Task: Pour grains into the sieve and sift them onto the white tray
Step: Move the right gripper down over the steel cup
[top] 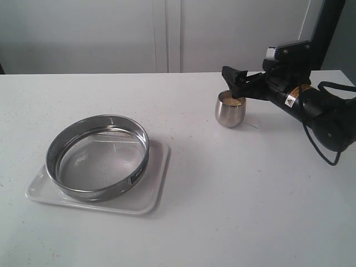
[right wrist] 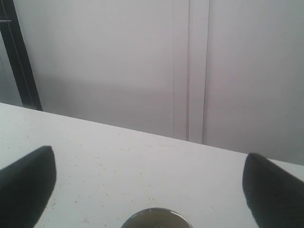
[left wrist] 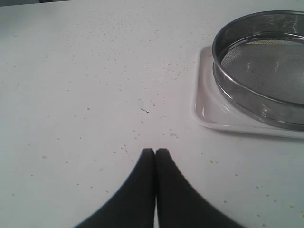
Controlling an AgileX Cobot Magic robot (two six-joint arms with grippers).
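The sieve (top: 100, 161), a wide steel ring with a mesh bottom, sits on the white tray (top: 151, 193) at the left; nothing shows on its mesh. The grains (top: 231, 102) fill a small steel cup (top: 230, 113) at the back right. My right gripper (top: 235, 79) hovers just above and to the right of the cup, open, its fingers (right wrist: 28, 185) spread wide with the cup rim (right wrist: 156, 217) between and below them. My left gripper (left wrist: 155, 151) is shut on nothing, low over bare table beside the tray (left wrist: 209, 111) and sieve (left wrist: 266, 71). It is out of the exterior view.
Tiny stray granules (left wrist: 142, 71) speckle the white table beside the tray. A pale wall with a vertical seam (right wrist: 190, 71) stands behind the table. A dark post (top: 328, 28) and the right arm's cable (top: 322, 150) are at the back right.
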